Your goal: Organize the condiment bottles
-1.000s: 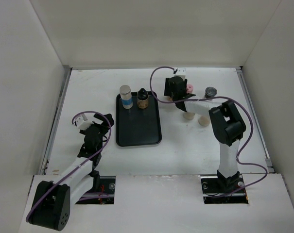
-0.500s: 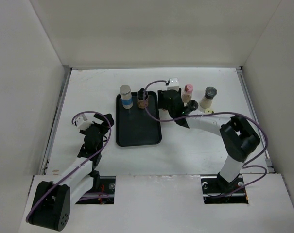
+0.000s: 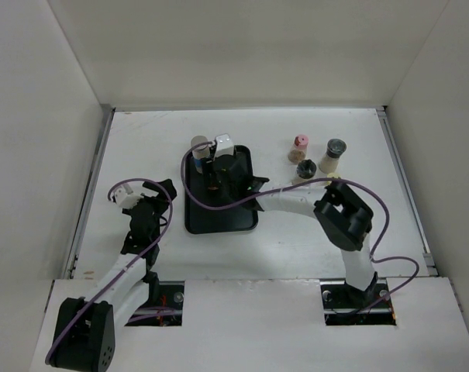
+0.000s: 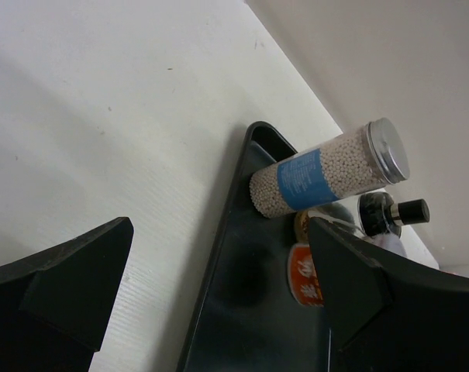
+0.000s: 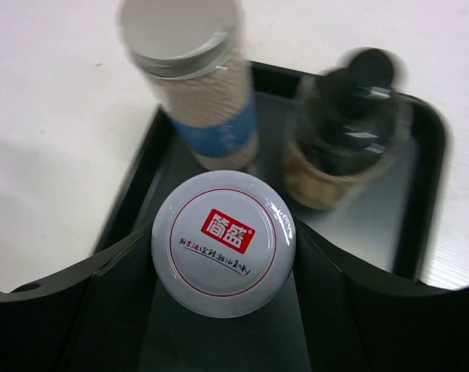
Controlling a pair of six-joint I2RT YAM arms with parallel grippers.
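My right gripper (image 3: 218, 172) hangs over the back of the black tray (image 3: 218, 218), shut on a bottle with a pale cap and a red label (image 5: 223, 242). I cannot tell whether this bottle touches the tray floor. Just behind it on the tray stand the silver-capped bottle with a blue label (image 5: 195, 85) and the black-capped bottle (image 5: 350, 132). The silver-capped bottle also shows in the top view (image 3: 198, 147). My left gripper (image 3: 153, 194) is open and empty left of the tray. In its wrist view my left gripper (image 4: 218, 302) faces the silver-capped bottle (image 4: 327, 174).
A pink-capped bottle (image 3: 300, 147), a dark-grey-capped bottle (image 3: 333, 153) and a dark-capped bottle (image 3: 305, 168) stand on the white table right of the tray. My right arm (image 3: 296, 201) stretches across in front of them. White walls enclose the table.
My right arm has swung left from the bottles at the back right to over the tray, carrying the pale-capped bottle. My left gripper has barely moved.
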